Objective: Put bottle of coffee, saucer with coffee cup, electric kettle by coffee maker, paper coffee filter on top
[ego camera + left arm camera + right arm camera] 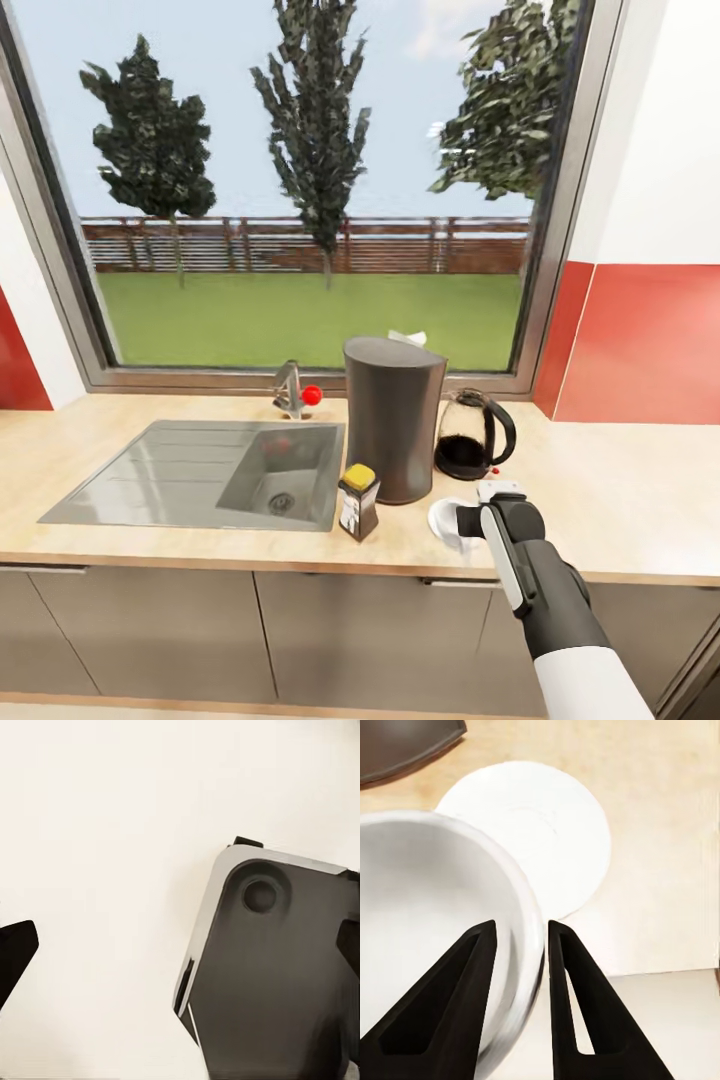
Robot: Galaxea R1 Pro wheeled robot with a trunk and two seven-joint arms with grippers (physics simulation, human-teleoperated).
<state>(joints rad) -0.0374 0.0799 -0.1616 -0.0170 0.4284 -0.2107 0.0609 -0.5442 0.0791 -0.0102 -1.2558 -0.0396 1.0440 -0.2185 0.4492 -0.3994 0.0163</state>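
The coffee maker [393, 418] is positioned upright on the worktop [620, 500], right of the sink [200, 475]. A paper filter [408, 338] is seen at its top rim. The bottle of coffee [358, 502] is located at 7 o'clock from the coffee maker, just beside its base. The electric kettle [472, 434] is located at 3 o'clock. The saucer [559, 832] lies at 5 o'clock, near the front edge. The right hand [517, 945] is clamped on the rim of the coffee cup [427, 922], which is held over the saucer's near edge. The left hand [180, 945] is open and empty.
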